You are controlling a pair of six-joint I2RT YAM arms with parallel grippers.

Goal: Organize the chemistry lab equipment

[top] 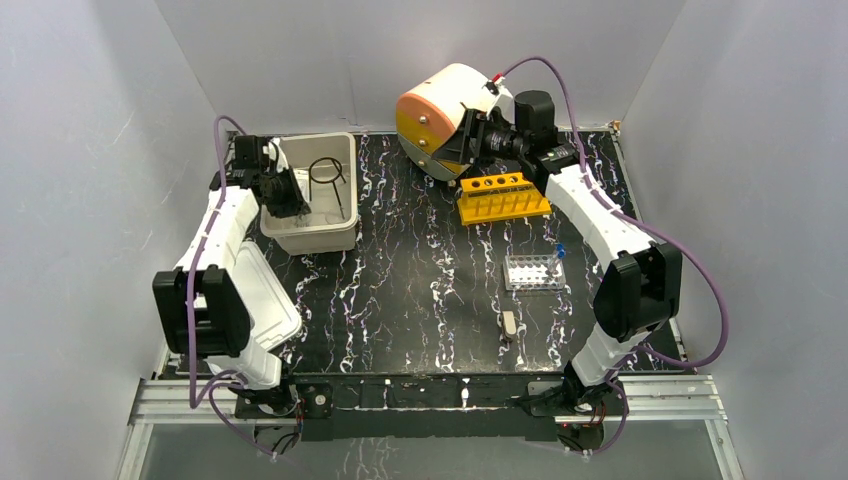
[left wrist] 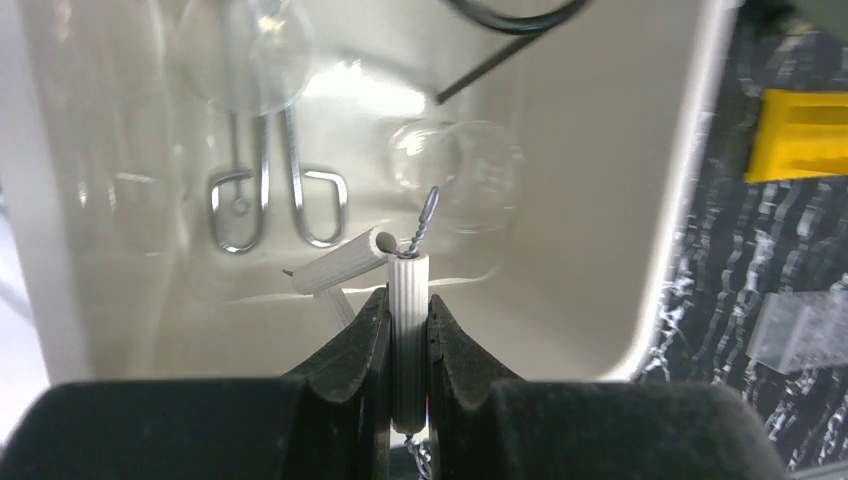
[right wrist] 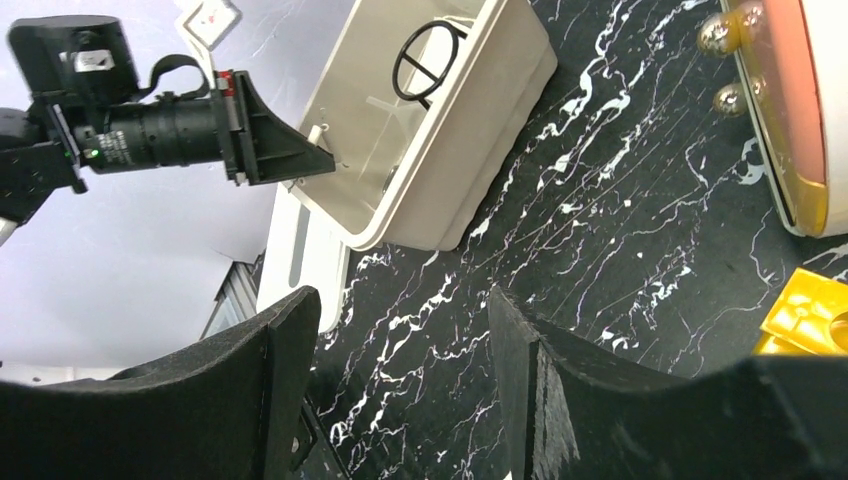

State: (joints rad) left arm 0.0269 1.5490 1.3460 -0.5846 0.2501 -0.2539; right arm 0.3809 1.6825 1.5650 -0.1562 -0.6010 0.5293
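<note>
My left gripper (top: 290, 195) hangs over the white tub (top: 320, 240). It is shut (left wrist: 407, 300) on one white ribbed tube of the metal triangle (left wrist: 408, 270), whose twisted wire end sticks up. Below it in the tub (left wrist: 600, 200) lie the thin metal tongs (left wrist: 275, 190), a clear glass piece (left wrist: 470, 175) and the black ring with legs (top: 325, 170), which also shows in the right wrist view (right wrist: 428, 60). A brown-handled tool (top: 510, 324) lies on the table front right. My right gripper (top: 478, 140) is open and empty (right wrist: 400, 300) beside the drawer unit.
The round cream-and-orange drawer unit (top: 440, 110) stands at the back. A yellow rack (top: 500, 197) lies in front of it, and a clear test tube rack (top: 532, 270) nearer. A white lid (top: 270, 290) lies by the left arm.
</note>
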